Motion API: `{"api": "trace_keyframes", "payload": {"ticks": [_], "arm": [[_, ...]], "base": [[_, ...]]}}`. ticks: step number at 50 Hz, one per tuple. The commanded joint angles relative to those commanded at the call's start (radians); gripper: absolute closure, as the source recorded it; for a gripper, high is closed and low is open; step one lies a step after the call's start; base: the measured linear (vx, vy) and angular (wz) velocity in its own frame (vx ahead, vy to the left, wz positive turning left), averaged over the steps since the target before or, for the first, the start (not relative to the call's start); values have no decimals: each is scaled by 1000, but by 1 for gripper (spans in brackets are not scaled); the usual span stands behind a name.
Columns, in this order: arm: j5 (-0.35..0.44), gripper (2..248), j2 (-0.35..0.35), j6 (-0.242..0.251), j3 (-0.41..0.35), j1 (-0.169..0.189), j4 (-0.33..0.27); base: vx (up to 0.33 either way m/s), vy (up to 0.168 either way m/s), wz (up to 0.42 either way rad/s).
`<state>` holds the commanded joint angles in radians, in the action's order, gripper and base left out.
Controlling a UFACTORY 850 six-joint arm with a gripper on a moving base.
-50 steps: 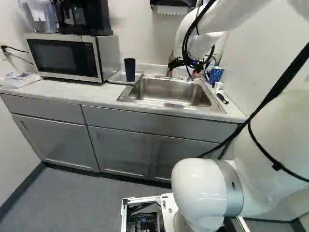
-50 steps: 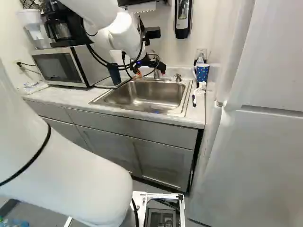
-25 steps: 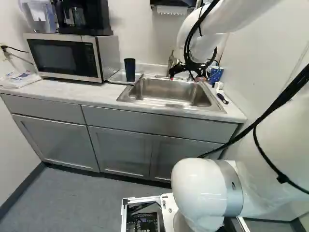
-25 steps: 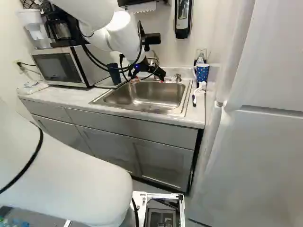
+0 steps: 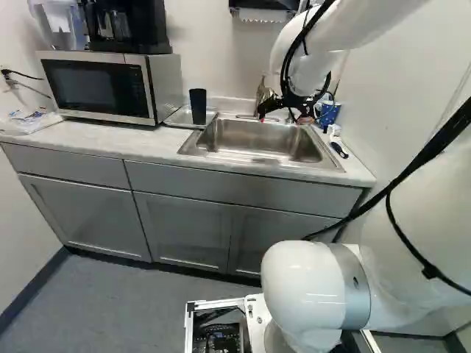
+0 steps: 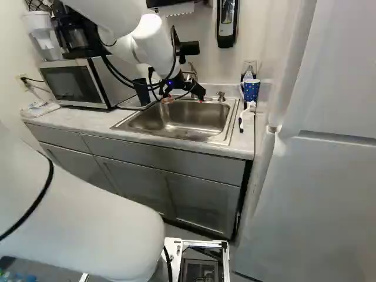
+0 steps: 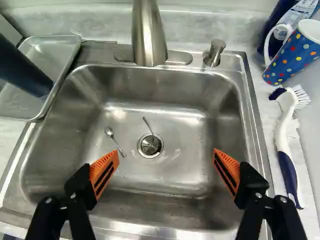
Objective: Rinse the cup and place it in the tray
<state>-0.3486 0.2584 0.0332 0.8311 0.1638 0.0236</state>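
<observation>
In the right base view my gripper (image 6: 184,97) hangs over the rear of the steel sink (image 6: 126,124). The wrist view shows the gripper (image 7: 166,167) open, its orange pads far apart with nothing between them, above the basin. A dark cup (image 5: 198,107) stands upright in the metal tray (image 7: 61,44), left of the sink in the left base view. A blue mug with coloured dots (image 7: 295,56) stands on the counter on the sink's opposite side. Below the faucet (image 7: 148,37), a spoon (image 7: 115,140) and another thin utensil (image 7: 148,125) lie near the drain.
A scrub brush (image 7: 283,131) lies on the counter beside the sink, near the mug. The microwave (image 5: 110,86), with a coffee maker (image 5: 126,28) on top, stands beyond the tray. A soap dispenser (image 6: 227,22) hangs on the wall, and a tall white door (image 6: 317,176) stands beside the counter.
Over the last second my arm has lowered the gripper toward the sink, with most of that movement in the earlier half. The base, cup, tray and mug stand where they were.
</observation>
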Motion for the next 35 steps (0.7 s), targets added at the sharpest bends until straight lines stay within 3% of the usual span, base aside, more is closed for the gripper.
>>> {"api": "trace_keyframes", "payload": {"ticks": [17,35], "arm": [[0,3,0,0,0,0,0],[0,3,0,0,0,0,0]], "base": [[-2,2,6],[-18,48,10]]}}
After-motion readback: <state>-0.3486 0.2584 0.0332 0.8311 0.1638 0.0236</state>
